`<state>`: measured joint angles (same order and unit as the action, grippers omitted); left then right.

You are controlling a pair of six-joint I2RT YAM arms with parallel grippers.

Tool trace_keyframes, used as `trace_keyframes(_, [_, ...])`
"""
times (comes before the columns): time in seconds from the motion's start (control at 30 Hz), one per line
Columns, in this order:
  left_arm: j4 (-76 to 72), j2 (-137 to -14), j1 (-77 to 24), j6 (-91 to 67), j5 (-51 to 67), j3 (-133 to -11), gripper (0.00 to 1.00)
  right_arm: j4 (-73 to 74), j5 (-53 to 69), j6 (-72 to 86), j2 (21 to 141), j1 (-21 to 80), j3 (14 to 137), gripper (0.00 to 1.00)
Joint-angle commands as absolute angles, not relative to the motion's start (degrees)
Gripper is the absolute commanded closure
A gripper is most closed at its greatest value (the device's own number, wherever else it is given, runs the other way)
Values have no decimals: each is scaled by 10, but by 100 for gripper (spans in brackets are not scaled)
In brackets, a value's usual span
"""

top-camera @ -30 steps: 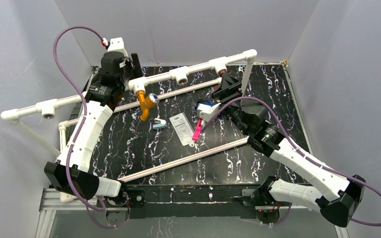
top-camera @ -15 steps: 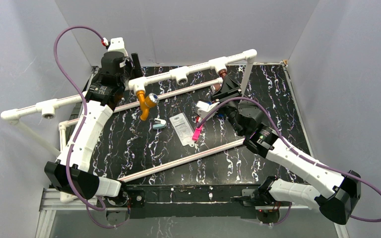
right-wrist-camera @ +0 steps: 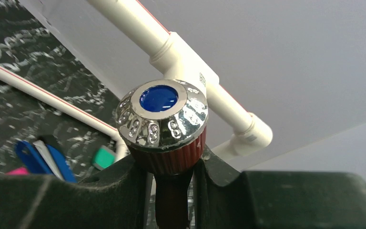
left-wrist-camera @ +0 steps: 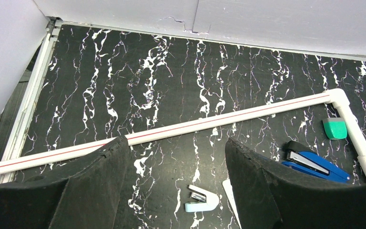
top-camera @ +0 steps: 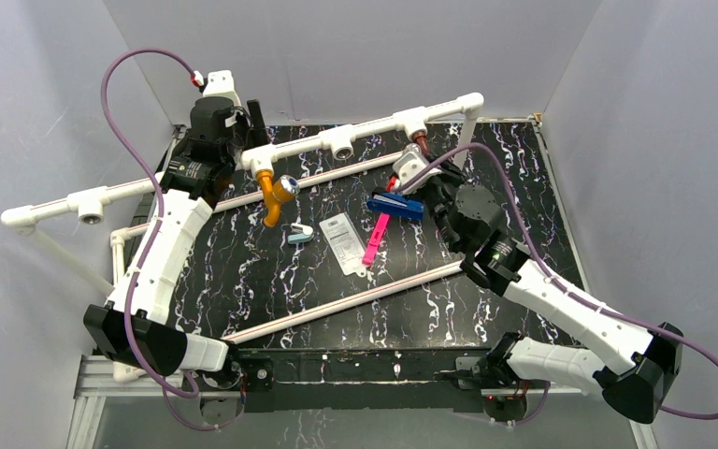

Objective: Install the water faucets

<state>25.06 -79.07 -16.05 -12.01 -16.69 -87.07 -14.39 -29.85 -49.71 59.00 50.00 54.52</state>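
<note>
The right gripper [right-wrist-camera: 171,167] clamps the dark brown faucet [right-wrist-camera: 164,119] between its fingers; the left gripper [left-wrist-camera: 176,162] stands open.

Table [top-camera: 271,281] was black, veined white; pipes [top-camera: 374,124] were white.
One orange faucet [top-camera: 268,192]; the dark brown faucet [right-wrist-camera: 171,160] carried a silvery knob [right-wrist-camera: 162,117], blue-centred.

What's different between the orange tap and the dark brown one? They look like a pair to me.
Colour: the orange tap is bright orange, the brown tap dark reddish brown. Place: the orange tap hangs from a white pipe tee; the brown tap is held up near another. Hold: nothing grips the orange tap; the right arm's fingers clamp the brown tap. Both carry a silvery round knob.
</note>
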Motion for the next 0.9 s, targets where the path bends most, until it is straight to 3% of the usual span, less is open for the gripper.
trace_keyframes(0.0, [370, -818, -178, -117, -136, -837, 28, -176, -287, -207, 601, 506, 593, 99])
trace_keyframes(0.53, [367, -810, -180, -119, -131, -831, 28, -173, -382, 306, 566, 483, 552, 99])
trace_keyframes(0.87, [364, -806, -181, -120, -130, -826, 28, -148, -336, 618, 538, 433, 518, 99])
